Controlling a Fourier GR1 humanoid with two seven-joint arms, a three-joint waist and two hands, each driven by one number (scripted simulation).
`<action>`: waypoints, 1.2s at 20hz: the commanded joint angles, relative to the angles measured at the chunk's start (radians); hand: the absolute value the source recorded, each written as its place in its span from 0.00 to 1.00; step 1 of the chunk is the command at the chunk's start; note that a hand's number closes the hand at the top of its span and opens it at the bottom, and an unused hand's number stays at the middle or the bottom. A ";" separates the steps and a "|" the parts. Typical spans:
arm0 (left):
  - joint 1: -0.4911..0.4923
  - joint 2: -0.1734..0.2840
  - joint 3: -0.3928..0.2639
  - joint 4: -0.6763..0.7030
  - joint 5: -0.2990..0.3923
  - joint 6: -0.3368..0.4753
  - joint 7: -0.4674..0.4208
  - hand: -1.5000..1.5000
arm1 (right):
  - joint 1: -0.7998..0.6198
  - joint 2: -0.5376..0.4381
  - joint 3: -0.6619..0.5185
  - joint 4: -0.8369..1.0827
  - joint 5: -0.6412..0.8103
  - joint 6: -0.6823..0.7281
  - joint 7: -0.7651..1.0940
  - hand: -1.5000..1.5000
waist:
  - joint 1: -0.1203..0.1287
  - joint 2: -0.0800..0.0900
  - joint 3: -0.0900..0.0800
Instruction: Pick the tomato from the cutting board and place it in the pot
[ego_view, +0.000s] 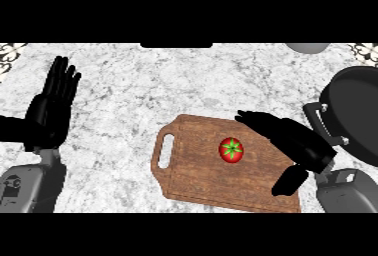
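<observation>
Both hands open: right hand flat over cutting board at tomato's 3 o'clock, pot beyond; left hand resting at 9.

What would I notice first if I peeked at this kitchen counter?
The bright red tomato with its green star top, lying in the middle of the brown cutting board. The black right hand reaches over the board's right side, close to the tomato but not touching it. A big black pot waits at the right edge.
</observation>
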 joint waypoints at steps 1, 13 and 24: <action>0.007 -0.011 0.020 0.011 0.012 -0.030 -0.029 0.50 | 0.023 0.051 -0.005 -0.017 0.052 -0.004 -0.045 0.00 | -0.001 0.000 0.000; 0.010 -0.037 0.020 0.015 -0.028 -0.028 -0.021 0.50 | 0.022 0.163 0.013 0.135 0.273 -0.094 -0.041 0.00 | -0.001 0.000 0.000; -0.018 -0.007 0.070 0.031 -0.018 -0.073 -0.001 0.50 | -0.048 0.278 0.000 0.300 0.368 -0.136 -0.129 0.00 | 0.000 0.000 0.000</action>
